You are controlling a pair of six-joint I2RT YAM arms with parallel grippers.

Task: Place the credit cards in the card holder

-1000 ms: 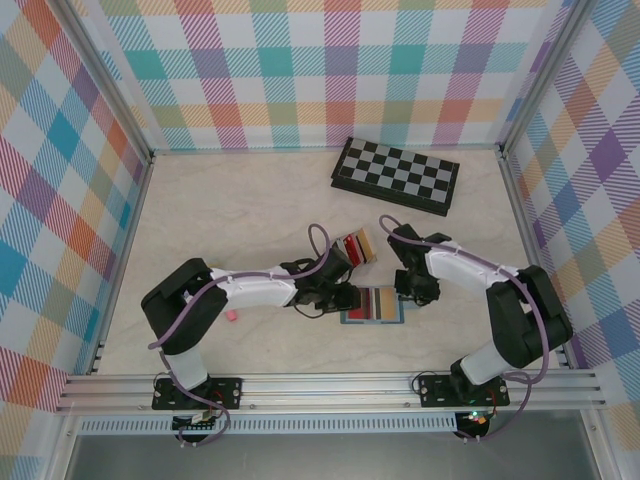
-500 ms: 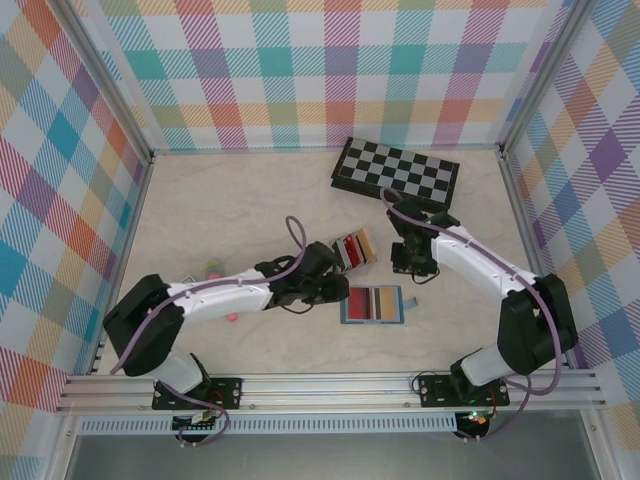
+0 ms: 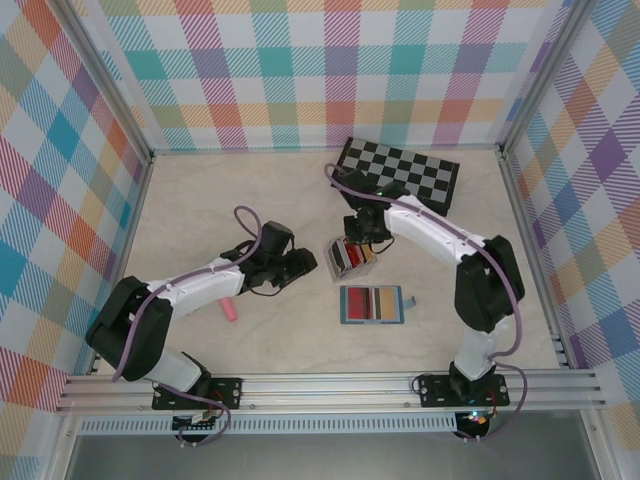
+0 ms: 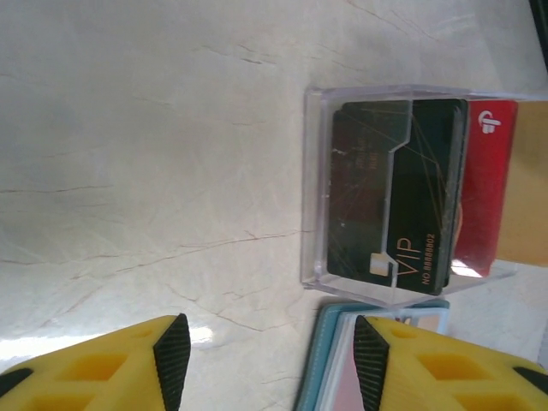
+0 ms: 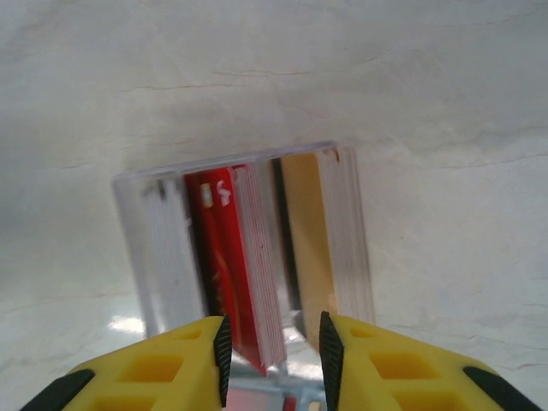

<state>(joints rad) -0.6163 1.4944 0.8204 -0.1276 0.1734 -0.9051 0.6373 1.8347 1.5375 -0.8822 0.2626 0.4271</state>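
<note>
The credit cards stand upright in a clear plastic rack [image 3: 350, 257]: a black VIP card [image 4: 385, 197], a red one [image 4: 488, 188] and a tan one [image 4: 527, 188]. The teal card holder [image 3: 345, 305] lies open on the table just in front of the rack, with red, dark and tan cards in its slots. My left gripper [image 3: 303, 263] is open to the left of the rack, with bare table between its fingers; the card holder's edge [image 4: 324, 368] lies by its right finger. My right gripper [image 3: 353, 238] hangs over the rack, open, with its jaws straddling the red cards' [image 5: 227, 257] edge beside the tan card [image 5: 304, 231].
A folded chessboard [image 3: 397, 175] lies at the back, just behind the right arm. A pink stick [image 3: 228, 309] lies on the table beside the left arm's forearm. Metal frame rails edge the table at left, right and front.
The left arm has pulled back leftward off the card holder and its jaws have widened. The right arm has swung from beside the card holder to over the rack.
</note>
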